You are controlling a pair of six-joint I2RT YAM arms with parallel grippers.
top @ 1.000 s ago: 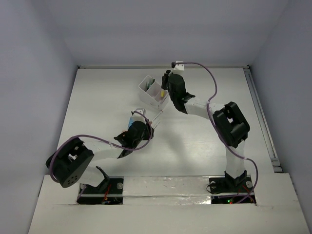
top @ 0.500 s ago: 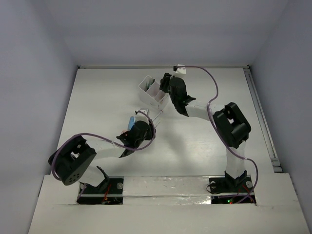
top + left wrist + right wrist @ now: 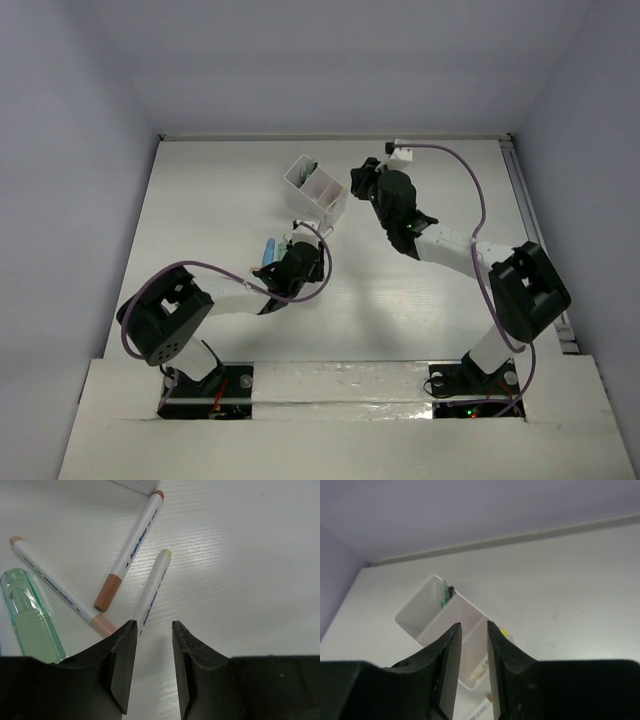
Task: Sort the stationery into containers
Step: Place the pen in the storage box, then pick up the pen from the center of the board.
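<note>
White, divided box (image 3: 316,188) sits toward the far middle of the table (image 3: 200,200), set at a slant. Beside it and raised off the table hangs the right gripper (image 3: 473,626). Its fingers are a narrow slit apart with nothing between them. In the right wrist view a green item (image 3: 443,593) stands against the far corner of the box's largest compartment. A pale-tipped pen (image 3: 480,670) lies in the nearest compartment.

On the near side of the box, the left gripper (image 3: 152,626) is low over the table. Its fingers are parted, bare table shows in the gap, and it grips nothing. Just ahead lies the yellow-tipped pen (image 3: 154,587), flat, its near end right beside one fingertip. Whether they touch, cannot tell. Next to it lies the brown-capped pen (image 3: 131,550), angled, far end close to the box's edge. The peach-ended pen (image 3: 55,580) slants in toward the brown cap, ends nearly meeting. A green chunky piece (image 3: 31,617), clear-cased, lies alongside the peach-ended pen. From above, a blue piece (image 3: 269,250) lies just beside the left gripper.
</note>
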